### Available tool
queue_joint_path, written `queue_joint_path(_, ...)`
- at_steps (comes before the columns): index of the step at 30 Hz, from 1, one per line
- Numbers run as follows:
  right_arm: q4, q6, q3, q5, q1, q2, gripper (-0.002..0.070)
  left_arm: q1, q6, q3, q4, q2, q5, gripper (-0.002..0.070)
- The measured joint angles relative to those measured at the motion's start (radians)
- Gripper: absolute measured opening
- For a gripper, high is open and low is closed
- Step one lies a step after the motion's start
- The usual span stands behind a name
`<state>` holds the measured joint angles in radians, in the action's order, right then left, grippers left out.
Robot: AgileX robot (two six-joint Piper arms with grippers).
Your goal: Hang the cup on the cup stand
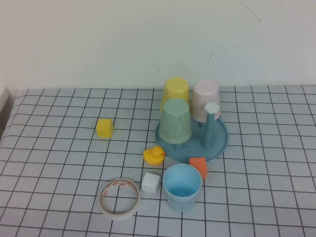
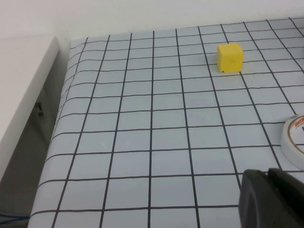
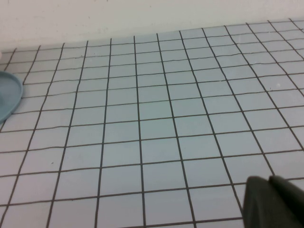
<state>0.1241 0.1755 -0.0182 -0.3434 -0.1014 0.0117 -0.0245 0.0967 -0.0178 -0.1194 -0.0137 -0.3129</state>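
Observation:
The light sky-blue cup [image 1: 182, 186] stands upright, mouth up, near the table's front, just in front of the cup stand [image 1: 220, 140]. The teal stand holds three upturned cups: a yellow one [image 1: 176, 91], a pale pink one [image 1: 206, 99] and a pale green one [image 1: 175, 120]. One white-capped peg [image 1: 212, 109] is bare. Neither arm shows in the high view. My left gripper [image 2: 267, 176] is shut and empty over the table's left side. My right gripper [image 3: 269, 181] is shut and empty over bare grid cloth, with the cup stand's rim [image 3: 10, 95] at the edge of that view.
A yellow block [image 1: 104, 128] lies at mid-left, also seen as a yellow block [image 2: 230, 58]. A rubber duck [image 1: 154, 155], a white cube [image 1: 150, 183], an orange block [image 1: 198, 167] and a tape roll [image 1: 120, 198] crowd round the cup. The table's left edge [image 2: 61, 118] drops away.

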Motion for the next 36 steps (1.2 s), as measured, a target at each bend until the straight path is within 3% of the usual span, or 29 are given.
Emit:
queue_joint_path(21, -0.109, 0.0, 0.0, 0.0, 0.0, 0.0, -0.0001, 0.0, 0.0, 0.0, -0.018, 0.0, 0.0, -0.0001)
queue_joint_path(23, -0.204, 0.0, 0.0, 0.008, 0.0, 0.0, -0.0001, 0.0, -0.006, 0.0, -0.129, 0.0, 0.007, -0.0001)
queue_joint_path(25, -0.372, 0.029, -0.004, 0.02, 0.0, 0.0, -0.0001, 0.0, -0.041, 0.0, -0.337, 0.0, 0.011, -0.0001)
queue_joint_path(28, -0.748, 0.087, -0.008, 0.03, 0.0, 0.0, -0.0001, 0.0, -0.075, -0.002, -0.776, 0.0, 0.027, -0.0001)
queue_joint_path(31, -0.868, 0.079, -0.008, 0.044, 0.0, 0.0, -0.0001, 0.0, -0.055, -0.002, -0.894, 0.0, 0.08, -0.0001)
queue_joint_path(36, -0.902, 0.021, -0.008, 0.051, 0.0, 0.0, -0.0001, 0.0, -0.045, -0.002, -0.95, 0.0, 0.172, -0.0001)
